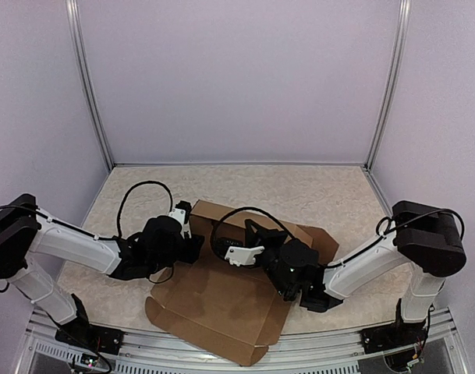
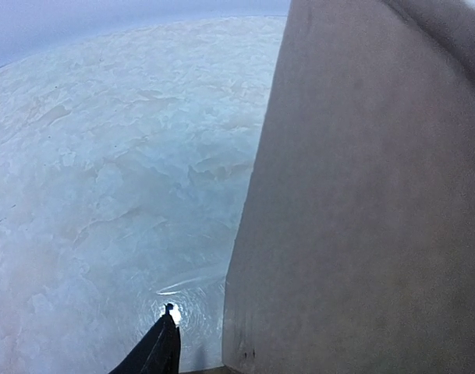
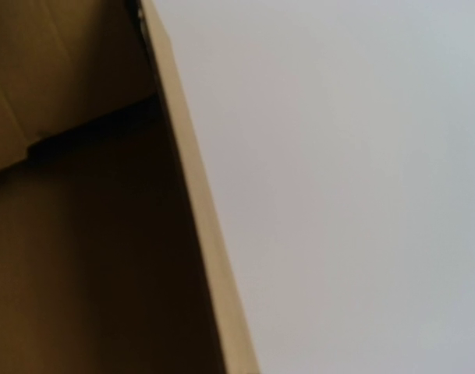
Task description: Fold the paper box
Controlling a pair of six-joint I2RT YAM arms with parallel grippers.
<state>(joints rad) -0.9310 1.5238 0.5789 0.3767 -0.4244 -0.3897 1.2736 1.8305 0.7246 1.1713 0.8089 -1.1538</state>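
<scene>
Top view: the paper box (image 1: 214,312) lies mid-worktop (image 1: 315,191), its broad flat panel toward the near edge and its raised walls on the far side, so its long axis runs roughly near to far. The left tool (image 1: 192,240) sits at the left raised wall from outside. The right tool (image 1: 239,251) reaches in over the tray from the right. Both are at the box, and neither is clearly the nearer. Jaw openings are hidden here. Left wrist view: a cardboard wall (image 2: 362,218) fills the right side and stands close beside one dark fingertip (image 2: 163,351). Bare worktop (image 2: 104,156) lies to the left. The second finger is out of view, so width and contact cannot be told. Right wrist view: the box's shaded inside (image 3: 81,257) and one panel edge stand against a pale backdrop (image 3: 362,156). No fingers show, so the state cannot be told. Judgement: the next fold turns on the left wall, lying just right of the left tool.
</scene>
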